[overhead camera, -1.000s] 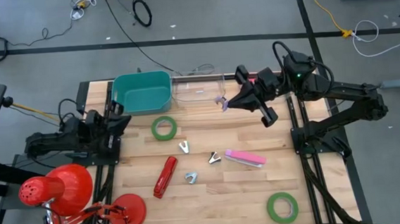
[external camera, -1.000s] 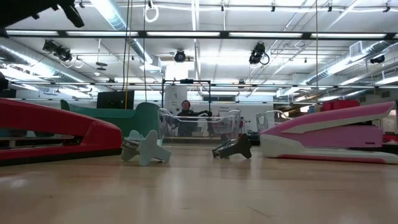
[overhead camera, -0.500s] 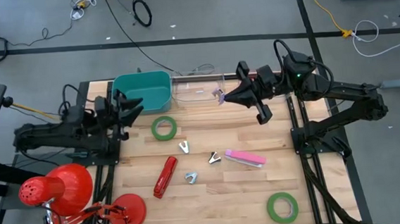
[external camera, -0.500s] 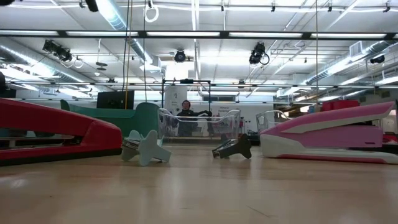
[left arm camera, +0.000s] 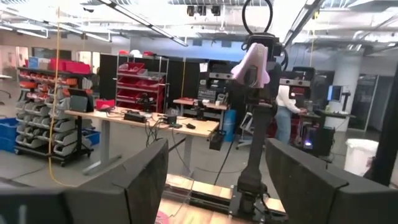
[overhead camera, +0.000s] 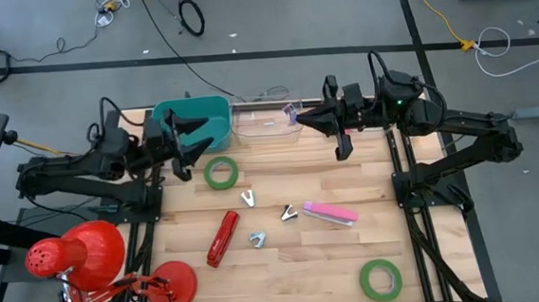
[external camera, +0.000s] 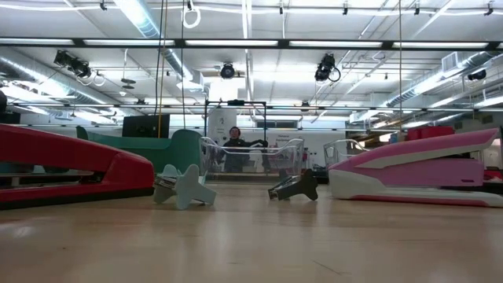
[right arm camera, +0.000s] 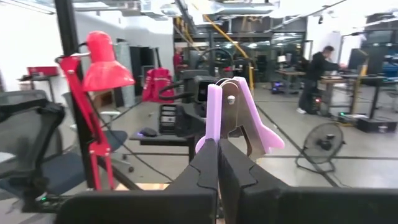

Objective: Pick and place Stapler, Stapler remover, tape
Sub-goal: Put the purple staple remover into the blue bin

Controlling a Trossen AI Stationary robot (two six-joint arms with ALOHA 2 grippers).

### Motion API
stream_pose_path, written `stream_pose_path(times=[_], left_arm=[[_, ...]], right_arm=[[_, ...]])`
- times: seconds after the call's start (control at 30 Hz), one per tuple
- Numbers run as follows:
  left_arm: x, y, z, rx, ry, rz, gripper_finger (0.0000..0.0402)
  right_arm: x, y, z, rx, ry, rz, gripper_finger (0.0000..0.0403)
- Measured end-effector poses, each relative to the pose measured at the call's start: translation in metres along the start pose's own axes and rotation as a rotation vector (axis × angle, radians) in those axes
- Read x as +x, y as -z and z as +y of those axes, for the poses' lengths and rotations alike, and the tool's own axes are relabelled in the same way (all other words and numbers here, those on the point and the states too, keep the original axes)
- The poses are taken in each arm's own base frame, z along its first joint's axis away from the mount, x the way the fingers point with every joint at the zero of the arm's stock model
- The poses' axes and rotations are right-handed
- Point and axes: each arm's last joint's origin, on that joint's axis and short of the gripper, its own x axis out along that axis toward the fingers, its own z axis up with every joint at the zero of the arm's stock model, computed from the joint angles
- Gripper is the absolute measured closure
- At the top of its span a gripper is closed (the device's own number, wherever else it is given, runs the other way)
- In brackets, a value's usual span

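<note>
My right gripper (overhead camera: 298,119) is shut on a purple staple remover (overhead camera: 292,113), held high over the right end of the clear container (overhead camera: 260,123). My left gripper (overhead camera: 191,143) is open and holds nothing; it hovers beside the teal bin (overhead camera: 191,121), above the table's far left. A green tape roll (overhead camera: 221,172) lies flat just past it, and a second one (overhead camera: 380,278) lies at the near right. The red stapler (overhead camera: 223,238), the pink stapler (overhead camera: 330,213) and three small staple removers (overhead camera: 257,237) rest on the wood. My right gripper pinches the purple staple remover by one end (right arm camera: 214,142) between its two fingertips (right arm camera: 205,163). The fingers reach in about level from the table's right side. The remover sticks out beyond the fingertips, lifted clear above the clear container.
A red desk lamp (overhead camera: 77,252) stands at the near left corner. In the low view the red stapler (external camera: 71,165) and pink stapler (external camera: 416,169) flank two staple removers (external camera: 185,187). Bare wood lies along the near edge.
My left gripper has risen from the table's left edge, moved toward the teal bin and opened. My right gripper has stayed in place but turned at the wrist, swinging the purple staple remover toward the far edge, over the clear container.
</note>
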Motion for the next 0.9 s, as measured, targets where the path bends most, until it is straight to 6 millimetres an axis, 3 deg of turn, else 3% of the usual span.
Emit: stream_pose_path(times=[0.6,0.9], left_arm=[[0.086,0.004,-0.025,0.158,-0.047,0.1,0.0136],[0.129,0.002,-0.029,0.165,-0.081,0.1,0.0136]], right_arm=[[-0.002,0.012,-0.009,-0.028,0.318,0.121,0.0403],[-0.002,0.012,-0.009,-0.053,0.321,0.132,0.0403]])
